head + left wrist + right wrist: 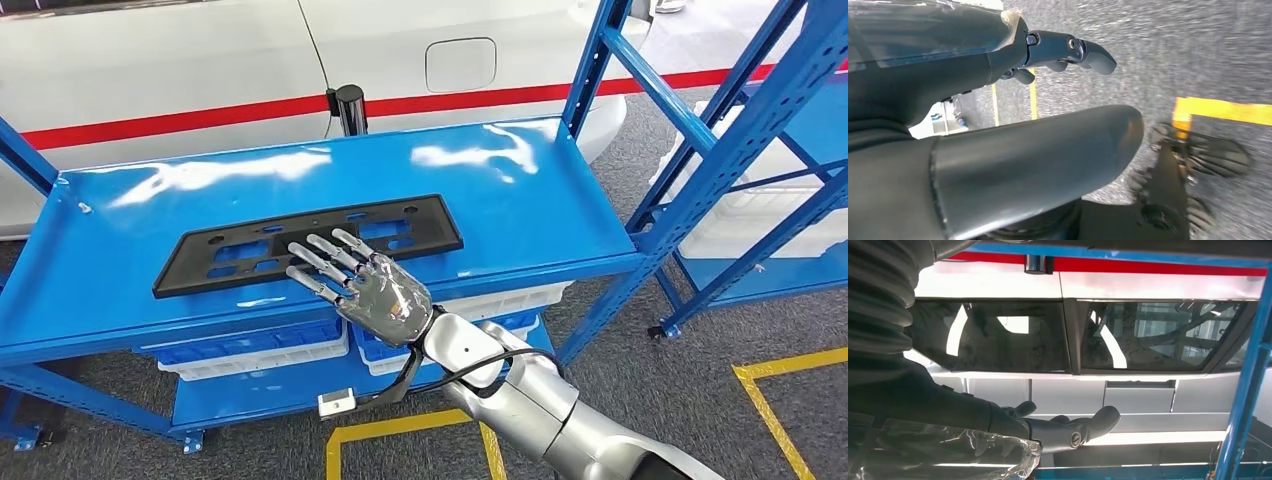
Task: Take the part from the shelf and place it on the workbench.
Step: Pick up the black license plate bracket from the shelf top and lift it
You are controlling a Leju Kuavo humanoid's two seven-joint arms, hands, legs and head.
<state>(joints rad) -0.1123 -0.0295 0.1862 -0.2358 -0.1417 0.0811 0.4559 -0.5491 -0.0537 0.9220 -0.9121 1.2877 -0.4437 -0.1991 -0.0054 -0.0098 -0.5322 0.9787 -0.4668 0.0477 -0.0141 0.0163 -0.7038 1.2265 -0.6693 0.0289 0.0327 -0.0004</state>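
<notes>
1. On the top board of the blue shelf [560, 215] lies the part [310, 243], a flat black plate with cut-outs, set long-ways and a little aslant, near the front edge.
2. The right hand [365, 285] hovers over the part's front edge with its fingers [318, 258] spread wide and straight, holding nothing; whether the tips touch the plate I cannot tell.
3. The left hand [998, 150] hangs low over the floor beside a yellow line [1220, 110]; its fingers [1073, 50] look loosely apart with nothing in them.
4. To do this step well, I judge the right hand should reach the front edge, where a thumb can get under the thin plate; a flat plate on a glossy board is likely to slide rather than lift, so the pinch should close before any pull.
5. A hold near the middle of the length would keep the long plate from drooping or swinging.
6. Beneath the top board sit white bins [255, 350], side by side, with blue showing inside; what they hold is hidden.
7. More white bins [760, 215] stand on the neighbouring rack [735, 140], contents unseen.
</notes>
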